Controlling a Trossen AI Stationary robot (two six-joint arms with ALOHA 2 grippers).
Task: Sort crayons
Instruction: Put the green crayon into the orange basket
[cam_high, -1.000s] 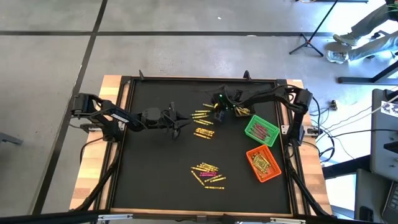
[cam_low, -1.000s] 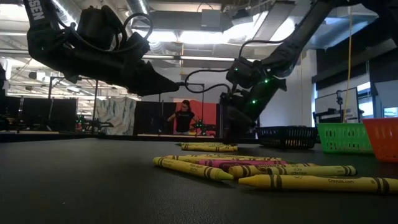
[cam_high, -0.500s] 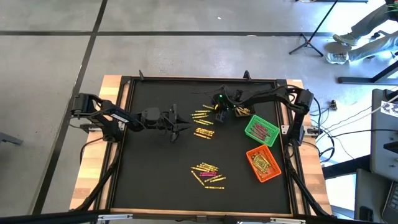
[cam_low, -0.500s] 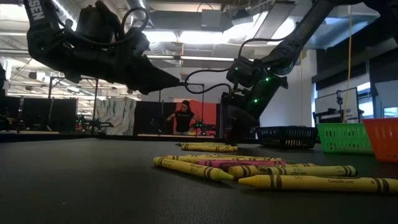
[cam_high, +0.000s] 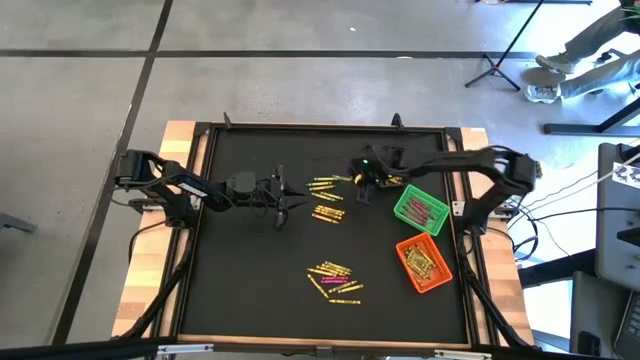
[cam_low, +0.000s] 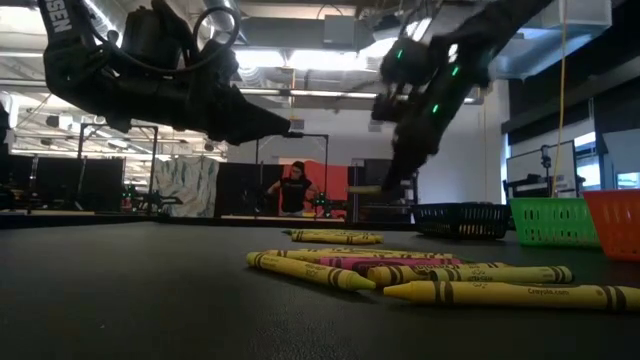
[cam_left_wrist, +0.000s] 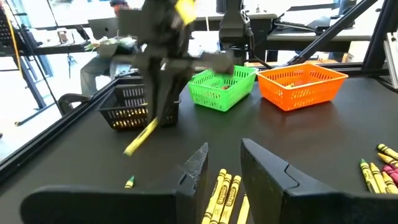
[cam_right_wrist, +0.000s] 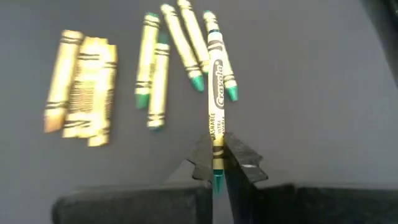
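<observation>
My right gripper (cam_high: 363, 192) hangs above the table's far middle, shut on one yellow, green-tipped crayon (cam_right_wrist: 215, 93); the left wrist view shows it as a yellow stick (cam_left_wrist: 142, 138) slanting down below that gripper. My left gripper (cam_high: 289, 200) is open and empty, hovering just left of two rows of yellow crayons (cam_high: 327, 185) (cam_high: 328, 213) that lie flat on the black mat; its fingers (cam_left_wrist: 200, 167) stand just short of yellow crayons (cam_left_wrist: 225, 190). Several loose green-tipped crayons (cam_right_wrist: 186, 37) lie on the mat under my right gripper. A third heap, yellow with some pink (cam_high: 335, 280), lies nearer the front. My right gripper pinches the crayon near one end (cam_right_wrist: 216, 152) between its two fingers, which come from above. The crayon runs on beyond the fingertips and hangs slanting down, clear of the mat.
A black bin (cam_high: 392, 178), a green bin (cam_high: 420, 208) and an orange bin (cam_high: 424, 263) stand along the table's right side, each with crayons inside. A raised black frame (cam_high: 200, 220) rims the mat. A person (cam_low: 296, 188) stands far behind the table.
My right gripper has risen from the mat by the far crayon rows and shifted a little toward the table's right edge, carrying one crayon, now lifted clear and hanging below it. The right arm's elbow has swung outward to the right.
</observation>
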